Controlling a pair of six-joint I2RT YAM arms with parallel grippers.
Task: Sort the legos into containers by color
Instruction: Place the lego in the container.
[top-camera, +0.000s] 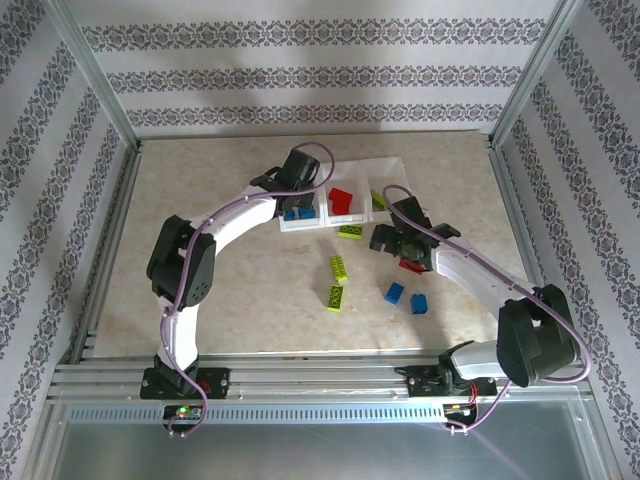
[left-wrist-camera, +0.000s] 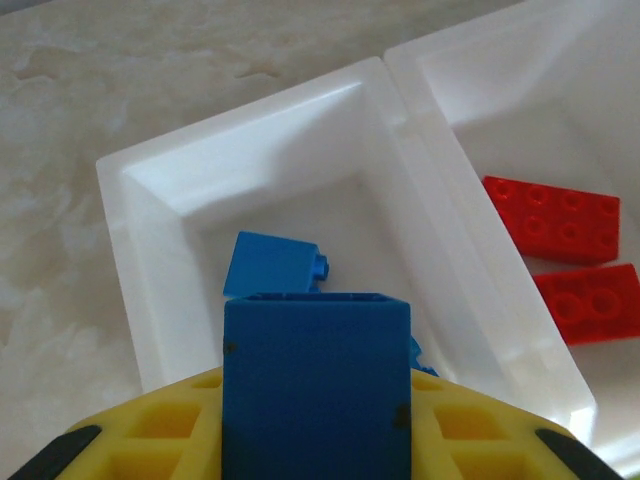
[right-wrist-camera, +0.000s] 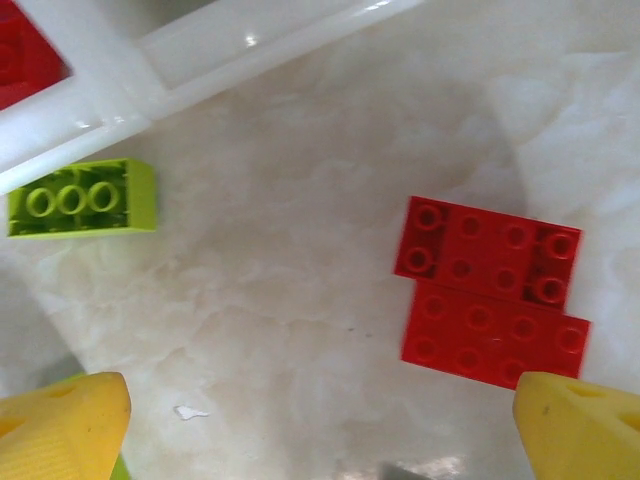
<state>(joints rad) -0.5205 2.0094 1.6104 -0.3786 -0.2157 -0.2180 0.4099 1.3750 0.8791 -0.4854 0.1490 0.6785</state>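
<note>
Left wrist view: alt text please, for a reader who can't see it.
The left pincer is shut on a blue lego, poised over a white tray compartment where another blue lego already lies. Two red legos lie in the neighbouring compartment to the right.

White three-bin tray (top-camera: 395, 175): blue bricks (left-wrist-camera: 270, 265) left, red bricks (left-wrist-camera: 552, 218) middle, seemingly lime brick (top-camera: 378, 199) right; others (top-camera: 339, 268) loose.
</note>
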